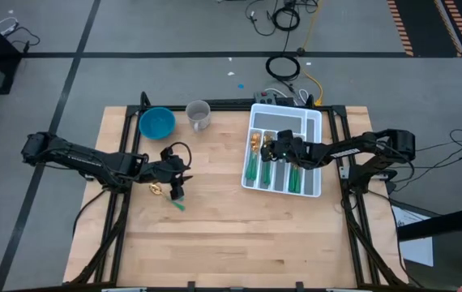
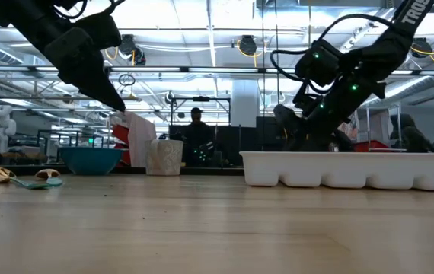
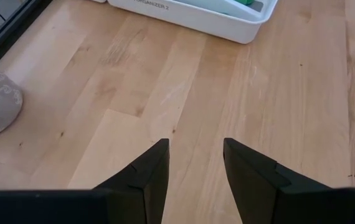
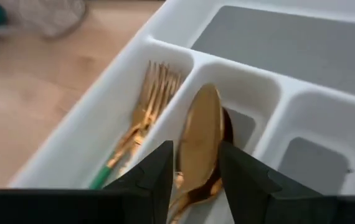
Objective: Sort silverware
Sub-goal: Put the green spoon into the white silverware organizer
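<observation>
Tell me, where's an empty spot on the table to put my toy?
The bare wood along the near edge of the table, and the middle strip between the left gripper and the white tray. It is crowded inside the tray and beside the blue bowl.

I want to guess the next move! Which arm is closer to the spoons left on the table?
Left. Its open fingers hover right beside the loose silverware; the right fingers are away over the white tray.

Even overhead light; ceiling lamps [image 2: 249, 46] glare; cup [image 4: 50, 15] perhaps motion-blurred.
</observation>
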You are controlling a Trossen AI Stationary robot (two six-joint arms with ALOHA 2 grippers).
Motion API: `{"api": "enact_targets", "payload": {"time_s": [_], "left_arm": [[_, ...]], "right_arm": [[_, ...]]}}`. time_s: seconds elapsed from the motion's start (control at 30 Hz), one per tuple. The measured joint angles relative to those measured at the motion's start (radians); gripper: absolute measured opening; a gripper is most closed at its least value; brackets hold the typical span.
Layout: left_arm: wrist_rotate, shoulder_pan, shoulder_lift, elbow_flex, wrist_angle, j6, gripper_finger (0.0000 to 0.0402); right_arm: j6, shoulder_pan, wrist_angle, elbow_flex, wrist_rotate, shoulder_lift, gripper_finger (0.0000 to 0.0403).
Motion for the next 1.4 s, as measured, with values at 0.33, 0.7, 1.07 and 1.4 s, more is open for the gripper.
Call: {"api": "enact_targets", "payload": {"time_s": [0.33, 0.7, 1.07, 1.4], "left_arm": [[0.001, 0.000, 0.000, 0.000, 0.001, -0.007, 0.0160], [0.000, 0.025, 0.001, 0.000, -0.132, 0.115, 0.0160], [0.110, 0.092, 0.210, 0.000, -0.207, 0.201, 0.0160], [0.189, 0.041, 0.391, 0.150, -0.376, 0.259, 0.0160]], "right_arm": [[-0.185, 0.030, -0.446, 0.227, 0.143, 0.000, 0.0121], [-0.516, 0.203, -0.853, 0.567, 0.277, -0.135, 0.0121], [-0.416, 0.443, -1.217, 0.710, 0.366, -0.399, 0.0121], [-0.266, 0.545, -1.406, 0.701, 0.361, -0.452, 0.0121]]}}
